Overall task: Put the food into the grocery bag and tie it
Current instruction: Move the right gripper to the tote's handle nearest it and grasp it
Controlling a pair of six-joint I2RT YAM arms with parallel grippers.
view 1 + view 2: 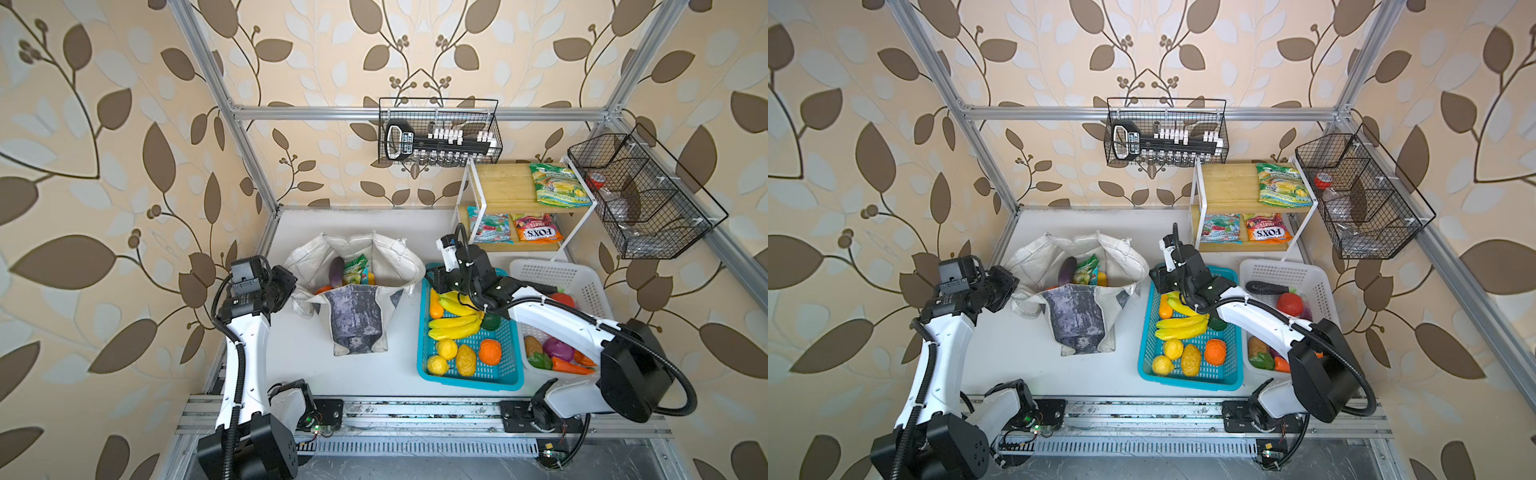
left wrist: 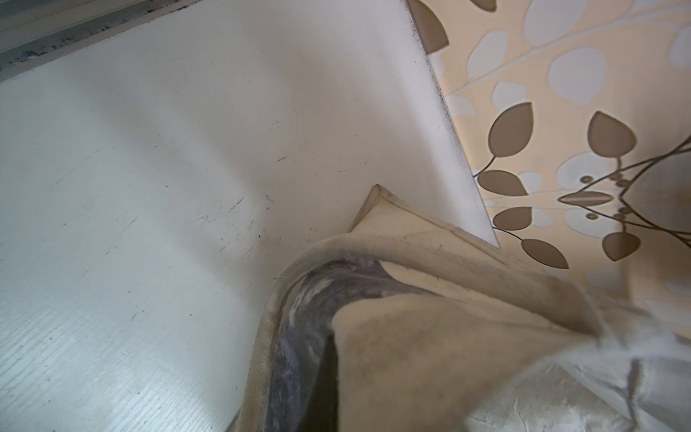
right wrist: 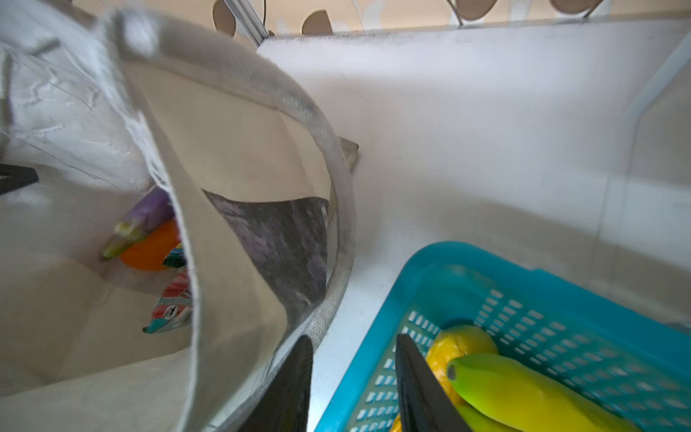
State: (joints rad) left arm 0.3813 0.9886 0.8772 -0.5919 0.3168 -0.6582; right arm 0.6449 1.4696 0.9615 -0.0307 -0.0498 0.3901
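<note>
A: Where does the grocery bag (image 1: 357,320) stand, and why does its mouth gape like that?

B: Upright on the table (image 1: 316,365), between the two arms and just left of the blue basket (image 1: 469,380). The left hand (image 1: 289,284) is closed at the bag's left rim. Its fingers are hidden by cloth, but I judge it is pinching the rim so the mouth stays wide for loading.

A: What is inside?

B: In a top view I count one eggplant (image 1: 337,269) and one green packet (image 1: 354,269). The right wrist view adds one orange fruit (image 3: 149,250) under the eggplant and a second packet lower down.

A: And the right hand (image 3: 353,338)?

B: Its jaws stand apart with nothing between them. It is just beside the bag's right handle (image 3: 336,187), over the far end of the blue basket. I'd guess it is lined up for that handle or the rim, though a fruit is equally possible.

A: What is left outside?

B: The blue basket holds two banana bunches (image 1: 453,328), two lemons (image 1: 446,348) and four other fruits. The white basket (image 1: 552,270) holds vegetables, partly hidden by the arm. Three sweet packets (image 1: 555,185) lie on the shelf (image 1: 503,187).
</note>
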